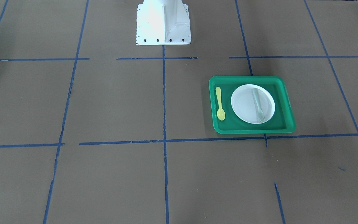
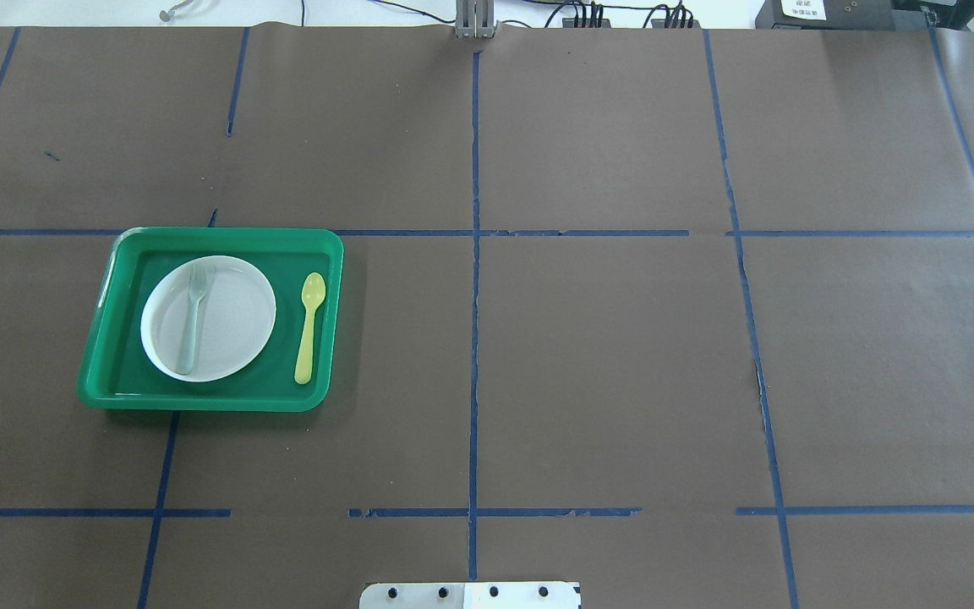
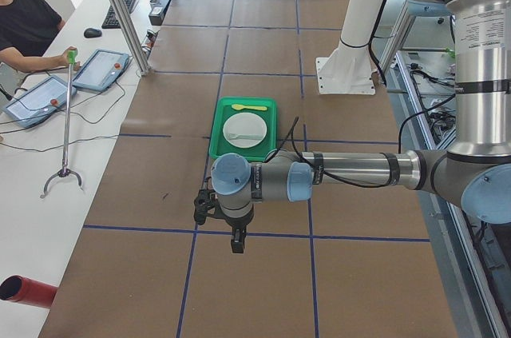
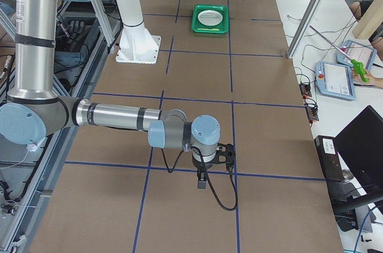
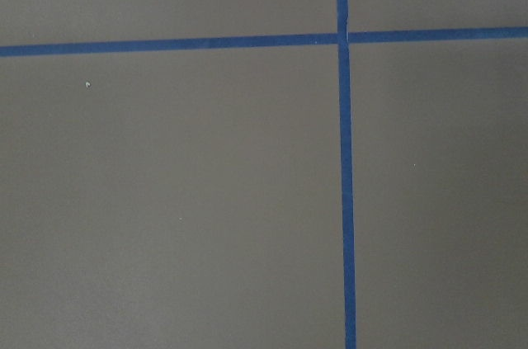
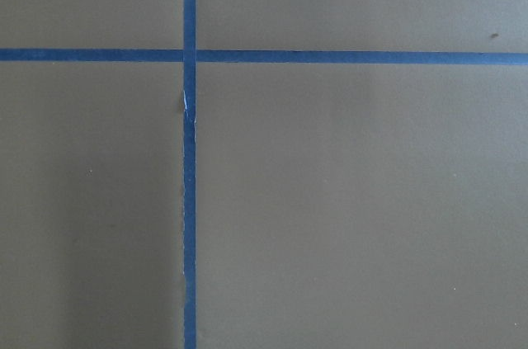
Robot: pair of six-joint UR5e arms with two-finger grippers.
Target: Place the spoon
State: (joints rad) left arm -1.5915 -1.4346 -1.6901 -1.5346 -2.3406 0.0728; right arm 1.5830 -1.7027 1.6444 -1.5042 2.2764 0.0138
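The pale-yellow spoon (image 1: 220, 103) lies in the green tray (image 1: 253, 132), on the tray floor beside the white plate (image 1: 244, 105), not touching it. It also shows in the overhead view (image 2: 310, 326), right of the plate (image 2: 233, 321). A grey translucent fork (image 2: 194, 317) lies on the plate. My left gripper (image 3: 236, 242) hangs over bare table well short of the tray; it shows only in the left side view, so I cannot tell whether it is open. My right gripper (image 4: 201, 180) hangs far from the tray, seen only in the right side view; I cannot tell whether it is open.
The table is brown paper with a grid of blue tape lines (image 2: 474, 338). The robot's white base (image 1: 163, 23) stands at the table's middle edge. Both wrist views show only paper and tape. Operators and tablets (image 3: 100, 69) are beyond the table's far side.
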